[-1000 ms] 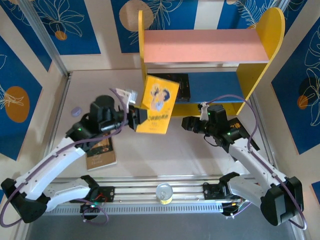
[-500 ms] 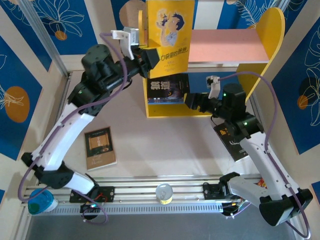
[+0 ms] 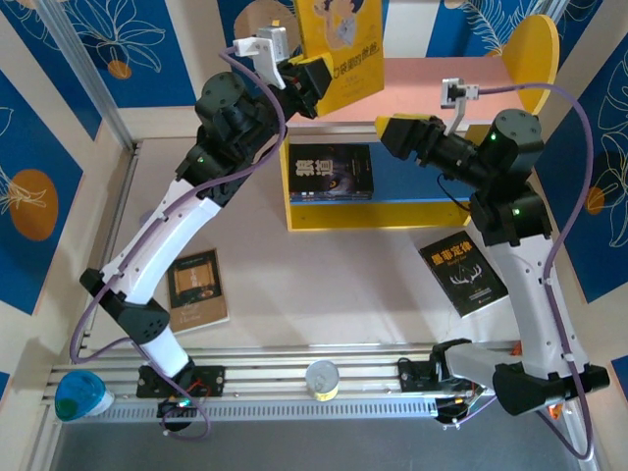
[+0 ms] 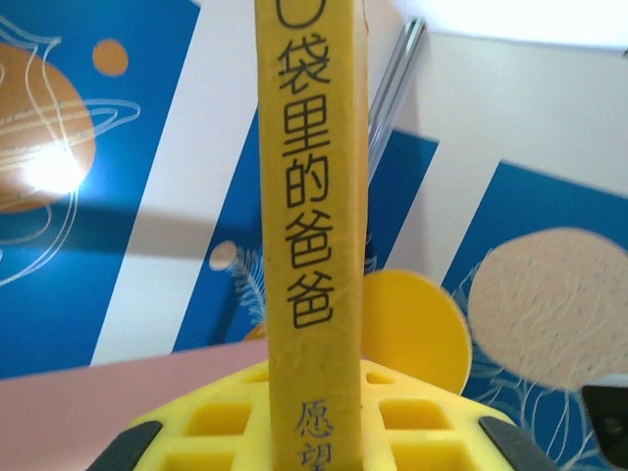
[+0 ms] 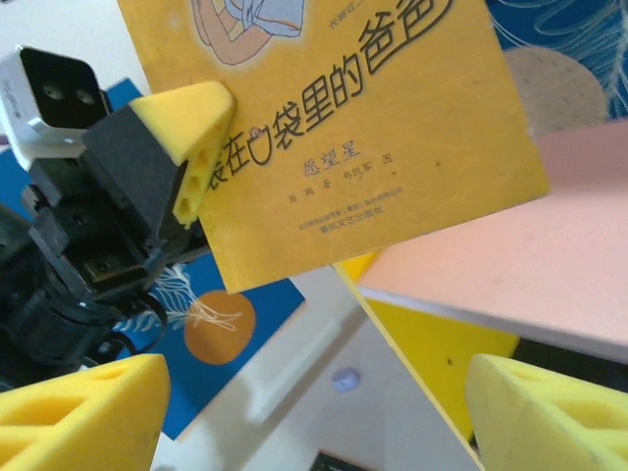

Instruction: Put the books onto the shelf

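Observation:
My left gripper [image 3: 312,83] is shut on the spine edge of a bright yellow cartoon book [image 3: 343,41], near its lower corner, and holds it upright, high over the left end of the shelf's pink upper board [image 3: 442,86]. In the left wrist view the book's spine [image 4: 312,226] stands between the yellow pads. My right gripper [image 3: 386,131] hangs open just right of that book and in front of the upper board, with nothing between its fingers [image 5: 78,412]. One black book [image 3: 331,172] lies in the shelf's lower tier. Another black book [image 3: 463,277] and a tan book [image 3: 196,287] lie on the table.
The shelf's round-topped yellow side panel [image 3: 535,59] stands at the right. A small lilac thing [image 5: 343,379] lies on the table to the left. A blue-lidded cup [image 3: 78,394] and a round knob [image 3: 321,378] sit by the front rail.
The left arm has carried the yellow book higher and a little right, over the pink board. The right arm has risen from the lower tier to the upper board, and its jaws have widened.

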